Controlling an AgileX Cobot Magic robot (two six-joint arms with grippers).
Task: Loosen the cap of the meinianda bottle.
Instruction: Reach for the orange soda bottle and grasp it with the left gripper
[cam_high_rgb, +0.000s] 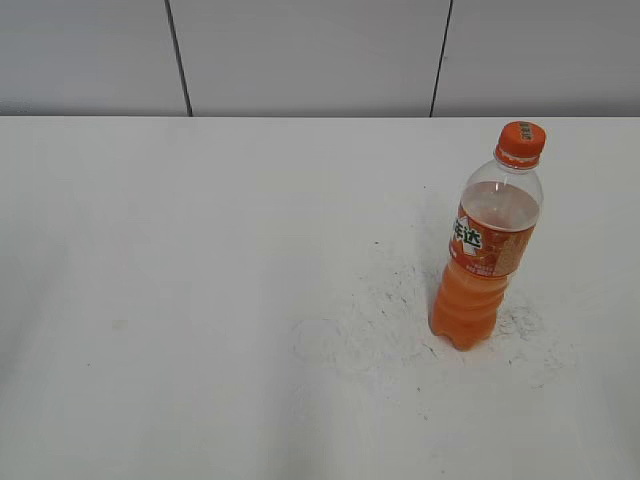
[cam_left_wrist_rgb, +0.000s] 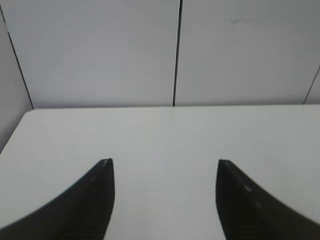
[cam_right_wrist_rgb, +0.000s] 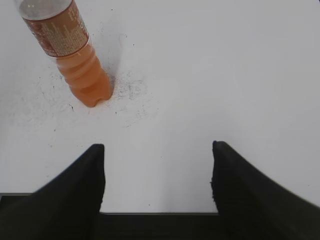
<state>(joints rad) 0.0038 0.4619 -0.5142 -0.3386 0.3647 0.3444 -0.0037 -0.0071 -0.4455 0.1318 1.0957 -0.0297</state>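
Observation:
The meinianda bottle stands upright on the white table at the right in the exterior view, with orange drink and an orange label. Its orange cap sits on top. In the right wrist view the bottle shows at the upper left, its cap cut off by the frame edge. My right gripper is open and empty, well short of the bottle and to its right. My left gripper is open and empty over bare table; no bottle shows in its view. Neither gripper shows in the exterior view.
The white table has scuffs and dark specks around the bottle's base. A grey panelled wall stands behind the table's far edge. The table's near edge shows between my right fingers.

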